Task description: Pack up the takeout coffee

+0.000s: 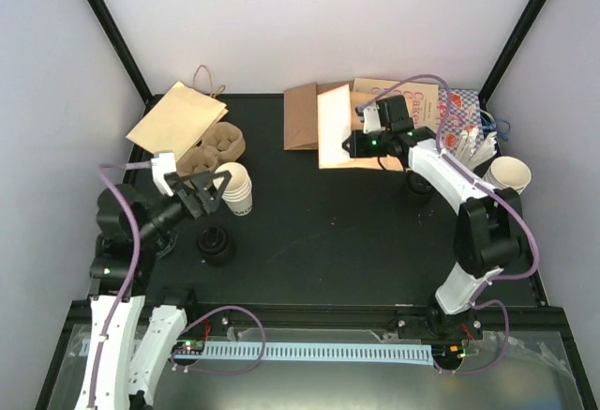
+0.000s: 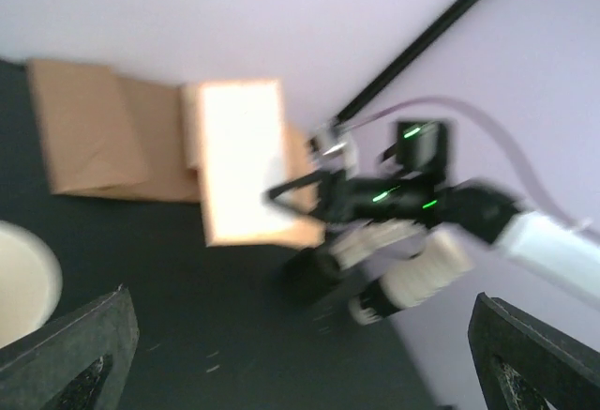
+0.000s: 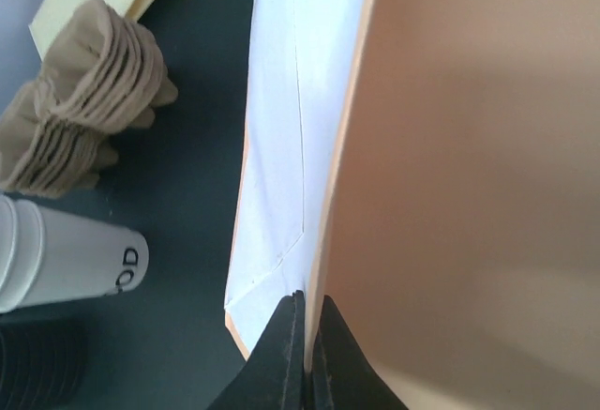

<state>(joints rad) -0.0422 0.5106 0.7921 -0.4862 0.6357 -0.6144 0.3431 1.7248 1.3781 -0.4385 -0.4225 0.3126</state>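
**A:** Your right hand (image 1: 359, 144) is clamped on the tan paper bag (image 1: 333, 129) at the far side of the table (image 1: 328, 232). From that wrist, the two fingers (image 3: 277, 363) are pressed together with the bag's edge pinched between them.

**B:** Your left hand (image 1: 214, 194) is spread wide with nothing in it, high over the left side of the table.

**A:** The coffee's parts sit below that hand, and they are apart from each other. The white cups (image 1: 234, 188) stand lower than its fingertips, toward the middle of the table.

**B:** The black lids (image 1: 216, 244) are a short stack on the table near the cups, on the side closer to your arm bases.

**A:** Just behind the cups is a stack of brown pulp trays (image 1: 214, 147). Beyond that, flat bags (image 1: 178, 117) lie in the far left corner.

**B:** On your right, a second cup stack (image 1: 506, 174) stands near the table's edge, with printed packets (image 1: 464, 133) just behind it. Your left wrist view is blurred, but you can make out the bag and the right arm.
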